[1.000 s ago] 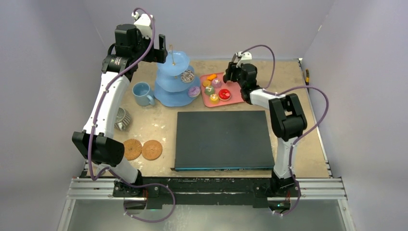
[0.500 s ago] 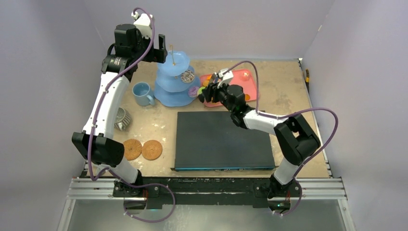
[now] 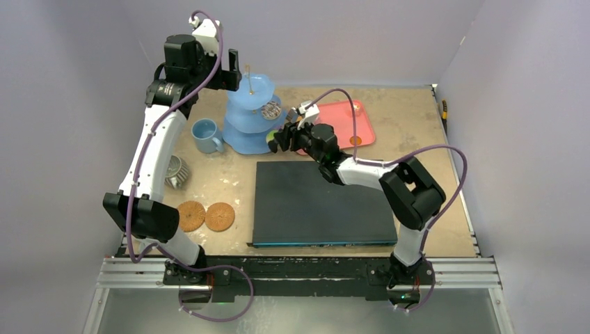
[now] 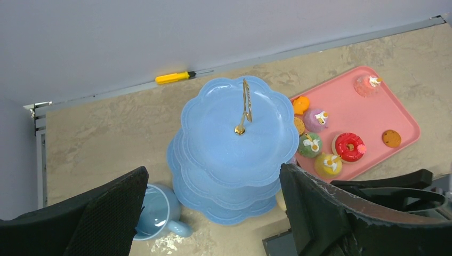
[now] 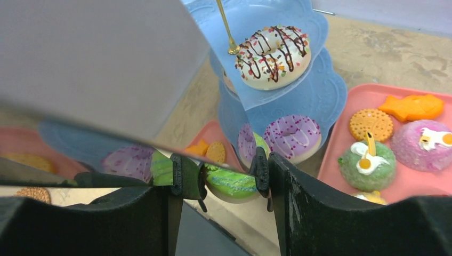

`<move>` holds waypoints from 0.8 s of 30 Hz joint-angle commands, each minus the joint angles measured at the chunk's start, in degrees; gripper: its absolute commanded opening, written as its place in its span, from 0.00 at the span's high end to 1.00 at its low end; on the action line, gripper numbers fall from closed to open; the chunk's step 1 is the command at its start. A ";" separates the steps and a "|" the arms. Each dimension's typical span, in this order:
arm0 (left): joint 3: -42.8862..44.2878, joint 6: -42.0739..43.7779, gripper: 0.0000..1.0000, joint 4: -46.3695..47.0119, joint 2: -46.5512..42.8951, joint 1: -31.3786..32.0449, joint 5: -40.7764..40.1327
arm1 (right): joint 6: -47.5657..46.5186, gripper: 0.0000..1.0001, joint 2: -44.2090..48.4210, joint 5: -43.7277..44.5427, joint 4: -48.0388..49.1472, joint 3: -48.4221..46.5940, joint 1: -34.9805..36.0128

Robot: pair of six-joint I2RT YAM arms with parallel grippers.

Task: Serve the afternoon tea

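the right tool (image 5: 230, 178) is gripping a green cake (image 5: 232, 185) at the bottom tier's rim of the light-blue stand (image 4: 224, 114), beside a purple doughnut (image 5: 292, 136). the left tool (image 3: 233, 69) is hovering wide open above the top tier. a red cake (image 4: 349, 146) is lying on the pink tray (image 4: 373, 114). the mug (image 3: 204, 134) is standing on the worktop (image 3: 417, 125) left of the stand.

Both arms share one build: white tubular links joined by chunky matte-black motor housings. The left arm (image 3: 156, 142) shows small white lettering on a black joint near its wrist; the right arm (image 3: 410, 191) has the same blocky black elbow. A thin purple cable (image 3: 222, 52) runs along each arm, and a small white camera module (image 3: 207, 29) sits at each wrist. The left gripper (image 3: 234, 68) has broad black fingers (image 4: 90, 218), finely textured, one scuffed pale along its edge. The right gripper (image 5: 226, 178) has smooth-sided black fingers (image 5: 304, 213).
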State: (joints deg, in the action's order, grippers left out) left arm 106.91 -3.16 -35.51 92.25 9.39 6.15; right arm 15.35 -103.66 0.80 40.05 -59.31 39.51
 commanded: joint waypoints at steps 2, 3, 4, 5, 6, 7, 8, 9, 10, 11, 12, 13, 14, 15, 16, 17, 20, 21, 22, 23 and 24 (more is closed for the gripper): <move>0.39 1.27 0.07 0.70 -2.16 -0.63 -0.35 | 2.64 0.42 -3.36 -1.70 4.44 -4.39 0.72; 0.38 1.23 0.07 0.70 -2.09 -0.73 -0.35 | 2.63 0.42 -3.99 -2.01 4.59 -4.94 0.98; 0.37 1.17 0.07 0.75 -2.07 -0.76 -0.30 | 2.60 0.41 -4.75 -2.03 4.67 -5.53 1.19; 0.40 1.16 0.07 0.71 -2.03 -0.72 -0.25 | 2.59 0.42 -5.27 -2.10 4.93 -6.08 1.39; 0.43 1.17 0.07 0.74 -1.99 -0.79 -0.14 | 2.53 0.41 -5.74 -1.88 5.36 -6.38 1.51; 0.54 1.12 0.07 0.73 -1.91 -0.85 -0.05 | 2.54 0.41 -6.23 -1.39 6.12 -6.57 1.60; 0.58 1.07 0.07 0.71 -1.85 -0.82 -0.02 | 2.58 0.41 -6.66 -1.05 6.92 -6.73 1.67; 0.74 1.04 0.07 0.70 -1.82 -0.82 0.07 | 2.87 0.41 -7.13 -0.98 7.42 -6.89 1.65; 0.85 1.04 0.07 0.70 -1.81 -0.81 0.21 | 3.23 0.40 -7.61 -0.97 8.61 -7.02 1.70; 0.96 0.97 0.07 0.63 -1.81 -0.86 0.32 | 3.66 0.40 -8.16 -0.06 9.68 -7.17 1.71; 1.01 0.92 0.07 0.55 -1.81 -0.84 0.39 | 4.08 0.40 -8.80 0.40 10.52 -7.40 1.78; 1.09 0.83 0.07 0.53 -1.81 -0.86 0.50 | 4.38 0.40 -9.44 0.69 11.24 -7.77 1.91; 1.07 0.84 0.07 0.46 -1.81 -0.85 0.52 | 4.70 0.40 -10.25 1.10 11.73 -8.22 1.96; 1.03 0.85 0.07 0.44 -1.87 -0.86 0.53 | 5.05 0.39 -10.94 1.46 12.27 -8.63 2.06; 1.10 0.94 0.07 0.37 -1.89 -0.79 0.48 | 5.26 0.39 -11.86 1.82 12.66 -9.08 2.14; 0.98 1.00 0.07 0.35 -1.90 -0.85 0.40 | 5.56 0.39 -12.58 2.28 12.88 -9.52 2.23; 0.80 1.18 0.07 0.39 -1.98 -0.82 0.18 | 5.94 0.39 -14.45 3.73 13.28 -10.63 2.46; 0.79 1.24 0.07 0.35 -1.97 -0.86 0.10 | 5.92 0.38 -14.94 4.34 13.36 -10.87 2.58; 0.76 1.36 0.07 0.35 -1.98 -0.88 0.09 | 5.79 0.37 -15.41 4.96 13.30 -11.13 2.67; 0.67 1.32 0.07 0.35 -1.98 -0.91 0.09 | 5.81 0.37 -15.70 5.64 13.30 -11.25 2.76; 0.56 1.38 0.07 0.35 -1.97 -0.92 0.09 | 5.66 0.36 -15.92 6.42 13.56 -11.34 2.89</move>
State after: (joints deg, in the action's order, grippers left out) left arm 106.91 -2.33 -35.70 92.25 8.99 6.17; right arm 20.29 -119.63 3.29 49.19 -68.07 41.71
